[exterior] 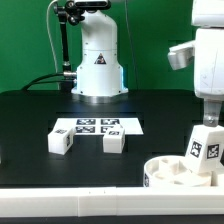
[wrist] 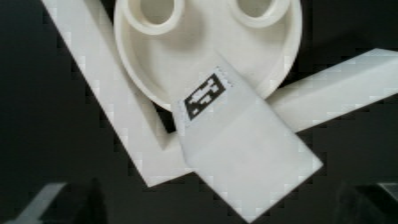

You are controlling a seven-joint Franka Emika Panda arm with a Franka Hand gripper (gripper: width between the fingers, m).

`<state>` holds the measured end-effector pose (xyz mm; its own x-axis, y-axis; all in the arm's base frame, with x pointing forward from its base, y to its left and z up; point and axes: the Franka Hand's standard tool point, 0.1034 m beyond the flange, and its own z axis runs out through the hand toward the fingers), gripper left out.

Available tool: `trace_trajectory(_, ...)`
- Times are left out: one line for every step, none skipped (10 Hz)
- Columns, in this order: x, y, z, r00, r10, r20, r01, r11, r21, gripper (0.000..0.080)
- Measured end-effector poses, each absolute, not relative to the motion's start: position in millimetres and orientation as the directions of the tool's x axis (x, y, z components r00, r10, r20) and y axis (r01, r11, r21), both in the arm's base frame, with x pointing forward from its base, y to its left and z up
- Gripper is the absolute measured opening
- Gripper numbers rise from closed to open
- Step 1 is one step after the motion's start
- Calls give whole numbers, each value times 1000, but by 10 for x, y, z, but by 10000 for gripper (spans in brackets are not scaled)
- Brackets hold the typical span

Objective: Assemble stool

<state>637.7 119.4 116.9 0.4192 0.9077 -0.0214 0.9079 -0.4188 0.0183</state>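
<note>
While the gripper (exterior: 208, 116) hangs with its jaws spread wide and nothing between them touched, a tagged white leg (exterior: 205, 146) stands just below it, upright in the round seat disc (exterior: 170, 175) beside the white rail (exterior: 60, 205). Well apart, toward the exterior view's left, one small leg block (exterior: 60, 142) and a second leg block (exterior: 112, 143) sit just in front of the marker board (exterior: 98, 126).

A black table (exterior: 30, 130) with a white rail (exterior: 60, 202) stands before a green backdrop (exterior: 25, 40).
</note>
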Motion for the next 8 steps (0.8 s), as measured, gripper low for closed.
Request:
trace_trajectory(6379, 1186, 1161, 306, 952, -32, 952, -305, 20, 649)
trace_trajectory(6382, 1194, 1143, 205, 978, -43, 979, -204, 20, 649)
trace_trajectory(6381, 1205, 1126, 118, 991, -55, 993, -117, 18, 649)
trace_trajectory(6378, 1210, 1118, 59, 996, -62, 998, -58, 16, 649)
trace_trajectory(6380, 1188, 1116, -10, 998, -64, 1000, 11, 11, 649)
trace_trajectory(6381, 1173, 1111, -60, 996, -65, 998, 61, 7, 649)
trace_trajectory(6379, 1167, 1105, -93, 994, -65, 996, 93, 4, 649)
trace_trajectory(6376, 1155, 1082, -173, 982, -74, 985, 173, -4, 649)
